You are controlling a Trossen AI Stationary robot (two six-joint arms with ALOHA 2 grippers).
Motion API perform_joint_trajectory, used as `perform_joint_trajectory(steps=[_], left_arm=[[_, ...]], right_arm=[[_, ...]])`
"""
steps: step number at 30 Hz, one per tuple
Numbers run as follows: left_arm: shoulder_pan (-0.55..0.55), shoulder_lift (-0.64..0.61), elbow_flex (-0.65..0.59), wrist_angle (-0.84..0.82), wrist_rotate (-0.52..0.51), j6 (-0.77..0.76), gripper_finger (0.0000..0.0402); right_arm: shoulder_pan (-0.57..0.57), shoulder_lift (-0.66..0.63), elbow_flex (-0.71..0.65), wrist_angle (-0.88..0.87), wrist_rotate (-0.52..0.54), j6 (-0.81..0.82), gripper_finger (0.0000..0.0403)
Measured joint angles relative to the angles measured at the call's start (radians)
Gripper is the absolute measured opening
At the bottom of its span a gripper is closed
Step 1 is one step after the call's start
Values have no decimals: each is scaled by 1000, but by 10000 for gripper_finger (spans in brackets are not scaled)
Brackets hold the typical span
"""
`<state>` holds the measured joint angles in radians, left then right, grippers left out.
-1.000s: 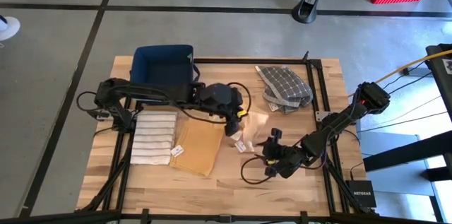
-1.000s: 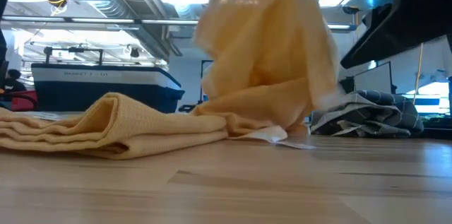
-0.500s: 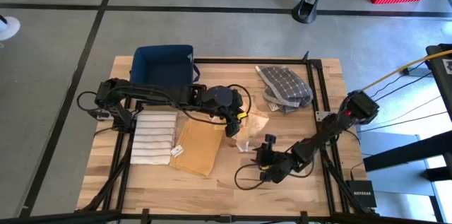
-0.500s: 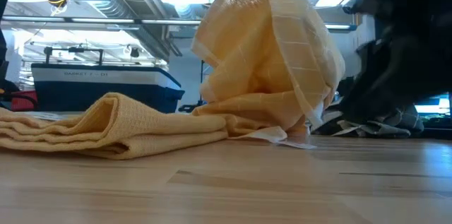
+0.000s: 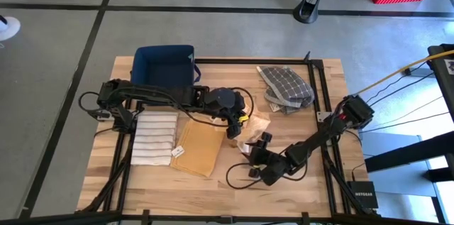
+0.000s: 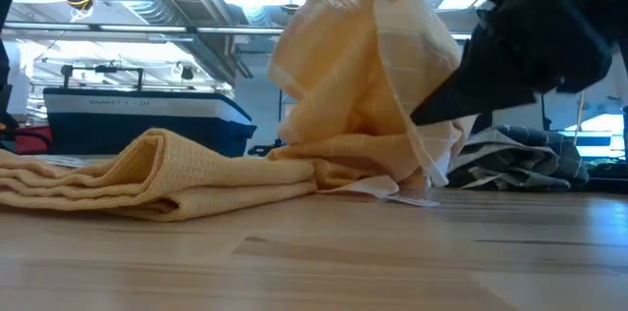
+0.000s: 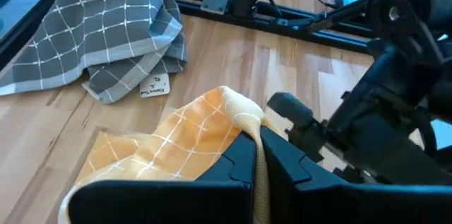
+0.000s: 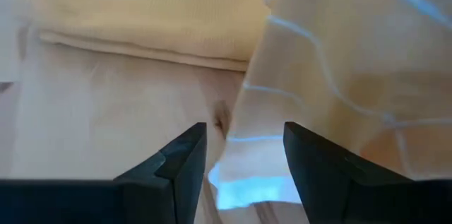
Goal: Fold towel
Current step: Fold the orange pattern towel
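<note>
Two end effectors meet at the yellow checked towel (image 5: 257, 127) near the middle of the wooden tabletop (image 5: 213, 182); nearest, the right end effector (image 8: 239, 155) hovers with its fingers parted around the towel's hanging lower edge; just beyond, the left end effector (image 7: 258, 155) is clamped tight on the towel's top fold, holding it up off the wood; left lie a folded yellow towel (image 5: 198, 147) and a striped towel (image 5: 156, 137); farther back sit a grey checked towel (image 5: 285, 88) and a blue bin (image 5: 164, 65).

Wooden table (image 5: 284, 175): towels, blue bin (image 5: 164, 64).
</note>
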<state>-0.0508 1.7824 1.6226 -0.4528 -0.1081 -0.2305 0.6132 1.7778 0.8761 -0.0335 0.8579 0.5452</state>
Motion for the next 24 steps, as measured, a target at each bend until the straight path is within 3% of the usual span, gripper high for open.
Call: perform_joint_trajectory(steps=[8, 16, 20, 24], left_arm=[[5, 0, 0, 45, 0, -2, 6], [-7, 0, 0, 47, 0, -5, 6], [-9, 0, 0, 46, 0, -5, 8], [-8, 0, 0, 43, 0, -1, 2]], right_arm=[[-50, 107, 2, -56, 12, 109, 193], [-87, 119, 2, -150, 34, 139, 190], [-83, 119, 4, -159, 40, 119, 142], [-83, 108, 42, -218, 17, 43, 48]])
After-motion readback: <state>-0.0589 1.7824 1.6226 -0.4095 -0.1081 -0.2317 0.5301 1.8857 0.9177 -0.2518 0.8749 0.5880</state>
